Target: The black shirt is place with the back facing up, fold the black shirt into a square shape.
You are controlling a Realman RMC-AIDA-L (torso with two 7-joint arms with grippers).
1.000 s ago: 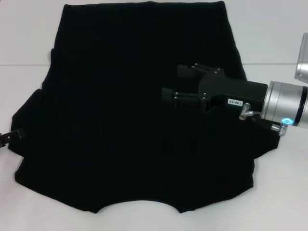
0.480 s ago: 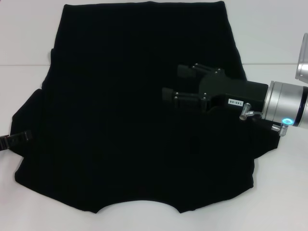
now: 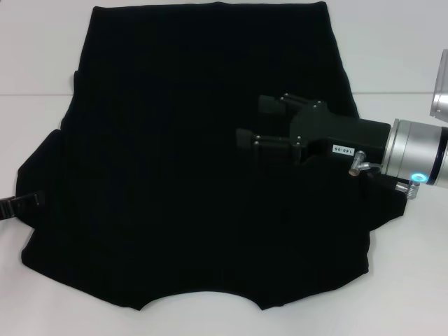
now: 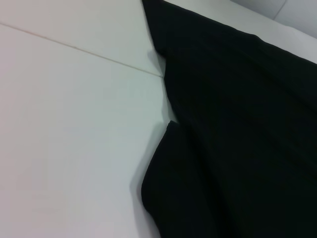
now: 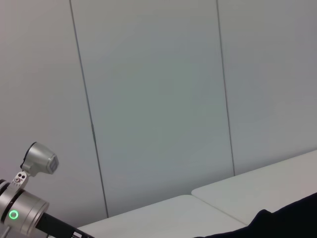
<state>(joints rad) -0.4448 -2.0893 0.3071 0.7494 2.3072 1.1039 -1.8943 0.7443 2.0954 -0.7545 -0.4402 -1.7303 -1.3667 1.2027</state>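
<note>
The right gripper (image 3: 248,121) hovers over the right half of the black shirt (image 3: 175,154), its fingers parted and grasping nothing; the left gripper (image 3: 19,201) shows only as a dark tip at the shirt's left sleeve by the tabletop's left edge, and I cannot tell how its fingers stand. The shirt lies spread flat across the middle of the white tabletop (image 3: 406,56), plain side up. Its long axis runs from the near edge to the far edge, collar notch nearest, hem farthest. It looks light, limp and prone to sag, so it is best pinched at a sleeve edge or hem corner.
</note>
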